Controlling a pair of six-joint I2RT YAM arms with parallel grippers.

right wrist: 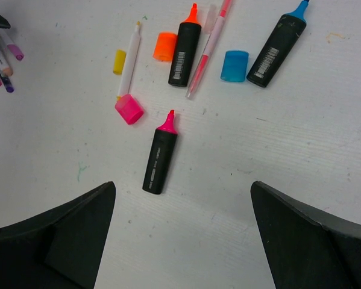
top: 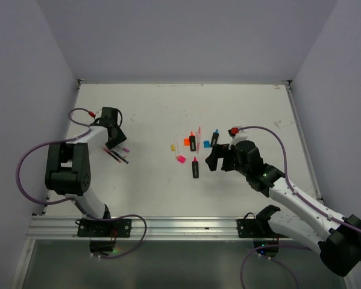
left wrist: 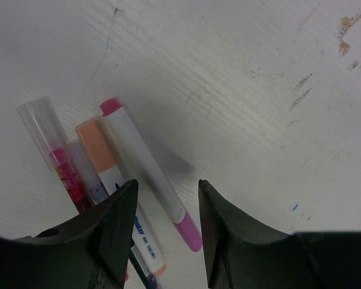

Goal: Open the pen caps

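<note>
The left gripper point(left wrist: 168, 241) has its jaws a moderate way apart and grips nothing. They hover over a thin white pen point(left wrist: 147, 171) that is pink at both ends, and its lower pink end lies in the gap between them. Just beside it on the left lie a white pen with a peach plastic cap point(left wrist: 96, 147) and a pink pen under a clear plastic cap point(left wrist: 40, 127), both still capped. All lie close together on the white counter point(top: 258, 114).

The right gripper point(right wrist: 183, 241) has its jaws spread wide and holds nothing. It hangs above a stubby black highlighter with a bare pink tip point(right wrist: 160, 155). The pink cap point(right wrist: 129, 109) lies off, just up and left of that tip and touching the end of a thin white pen point(right wrist: 129, 60). A yellow cap point(right wrist: 119, 62) lies beside that pen. Farther out, an orange cap point(right wrist: 165, 46) rests against a black highlighter with an orange tip point(right wrist: 184, 48). A thin pink pen point(right wrist: 207, 51) is next. A blue cap point(right wrist: 234, 65) lies beside a black highlighter with a blue tip point(right wrist: 276, 45).
</note>
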